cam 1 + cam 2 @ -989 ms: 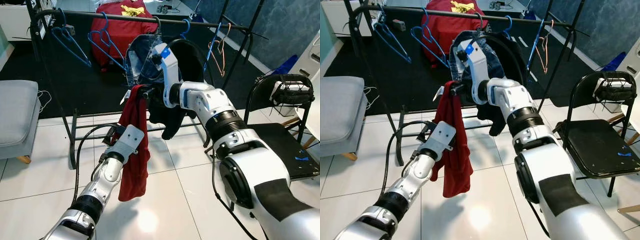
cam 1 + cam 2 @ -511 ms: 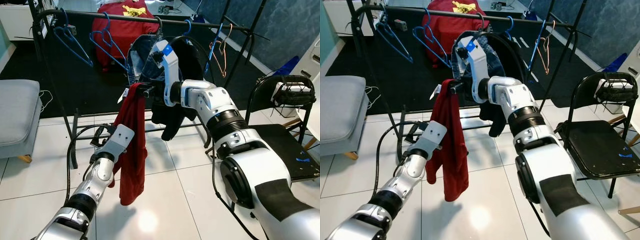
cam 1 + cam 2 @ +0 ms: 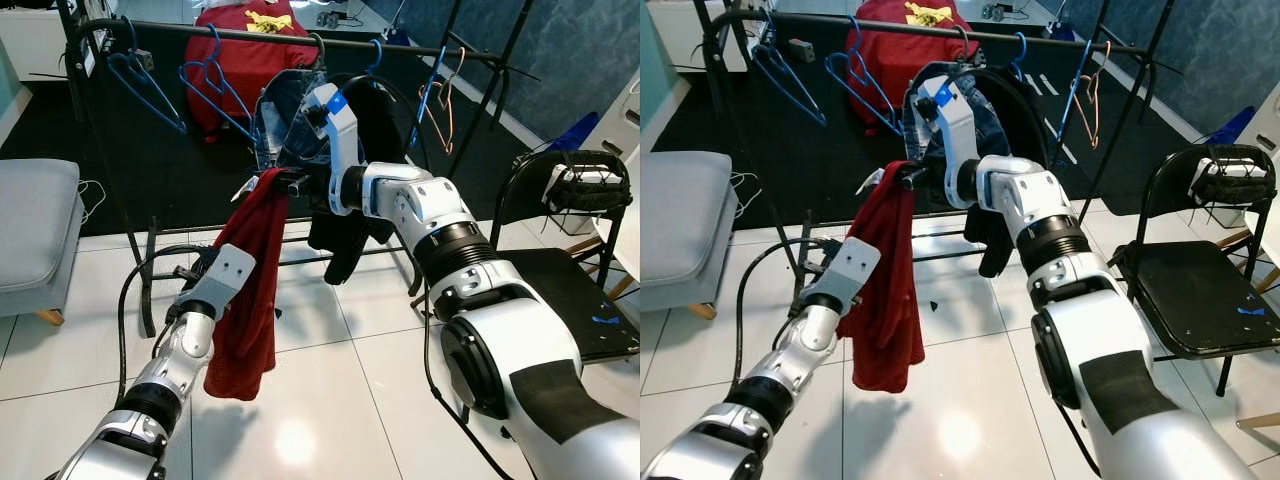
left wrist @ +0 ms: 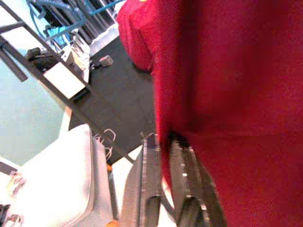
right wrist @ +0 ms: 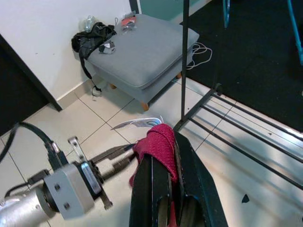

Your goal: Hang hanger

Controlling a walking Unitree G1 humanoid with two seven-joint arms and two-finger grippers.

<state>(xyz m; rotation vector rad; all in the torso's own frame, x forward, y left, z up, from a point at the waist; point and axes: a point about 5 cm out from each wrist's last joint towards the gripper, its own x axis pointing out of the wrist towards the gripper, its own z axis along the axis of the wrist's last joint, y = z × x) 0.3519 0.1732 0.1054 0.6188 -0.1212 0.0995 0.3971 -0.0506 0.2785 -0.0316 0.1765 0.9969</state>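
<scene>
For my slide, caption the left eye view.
Right gripper holds a red garment up below the clothes rail; left gripper beside it.

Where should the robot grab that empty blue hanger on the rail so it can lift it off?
Probably at the neck just under the hook of the blue hanger, coming from the robot's side of the rail. The wire narrows there, so two thin fingers could close around it, and the hook could then lift straight up. Both grippers already pinch the red garment.

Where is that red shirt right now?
The red shirt hangs in front of the clothes rail, its top pinched in the right hand.
</scene>
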